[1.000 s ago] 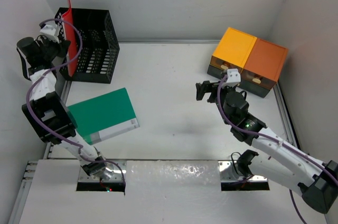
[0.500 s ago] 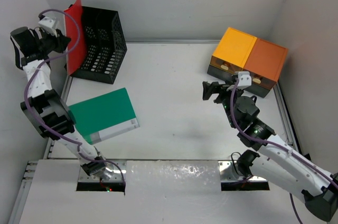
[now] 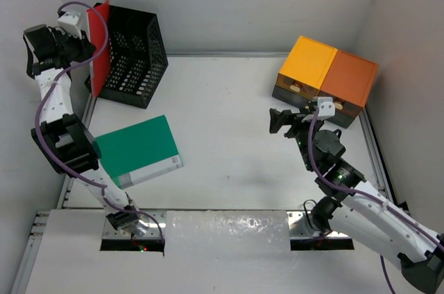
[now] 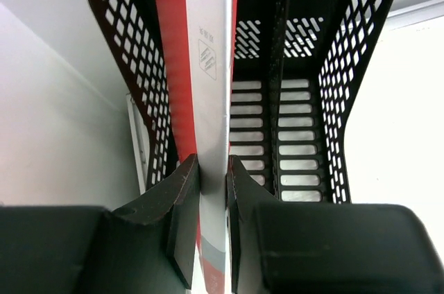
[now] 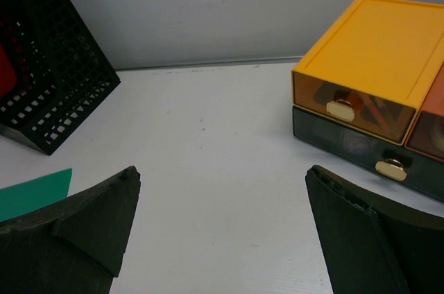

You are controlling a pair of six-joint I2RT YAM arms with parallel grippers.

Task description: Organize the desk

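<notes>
Left hand (image 4: pixel 214 169) clamped, right hand (image 5: pixel 222 175) spread wide

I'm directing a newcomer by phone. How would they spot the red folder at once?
In the far left corner of the desk sits the black mesh rack. At its left side the red folder stands upright, pinched by the left gripper. Unlike the green folder lying flat nearer the front, it is red with a pale spine.

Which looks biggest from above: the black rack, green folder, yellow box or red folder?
1. Black rack and green folder: too close to rank.
2. Yellow box.
3. Red folder, seen nearly edge-on.
</notes>
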